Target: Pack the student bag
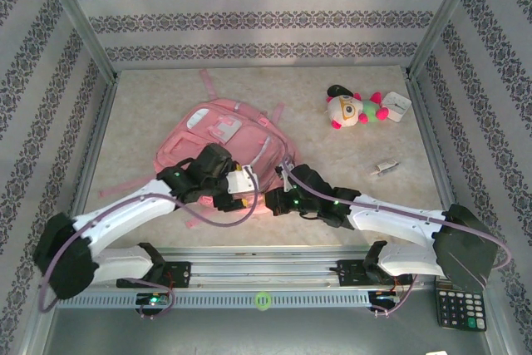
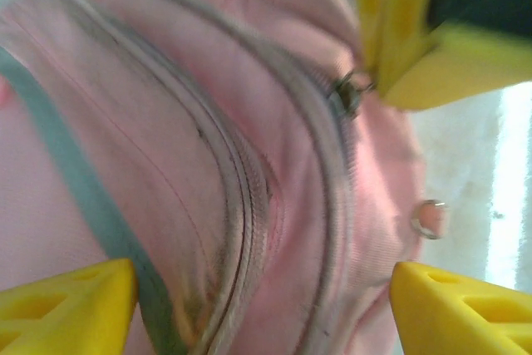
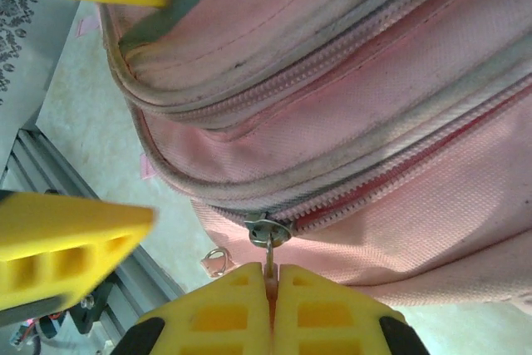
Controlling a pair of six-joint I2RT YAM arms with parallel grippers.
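The student bag (image 1: 220,135), a big soft pink backpack, lies flat in the middle of the table. My right gripper (image 3: 272,276) is shut on the metal zipper pull (image 3: 269,247) at the bag's near edge, and the zipper is partly parted to the right of the slider. My left gripper (image 2: 262,276) stands open just above the pink fabric, its yellow fingers wide apart with nothing between them. In the top view the left gripper (image 1: 245,184) and right gripper (image 1: 278,199) sit close together at the bag's near side. The left wrist view shows the slider (image 2: 347,91) beside the right gripper's fingers (image 2: 416,31).
A plush toy (image 1: 353,108) and a small white box (image 1: 397,106) lie at the back right. A small grey object (image 1: 384,169) rests right of the bag. A calculator (image 1: 460,309) sits by the right arm's base. Striped walls surround the table.
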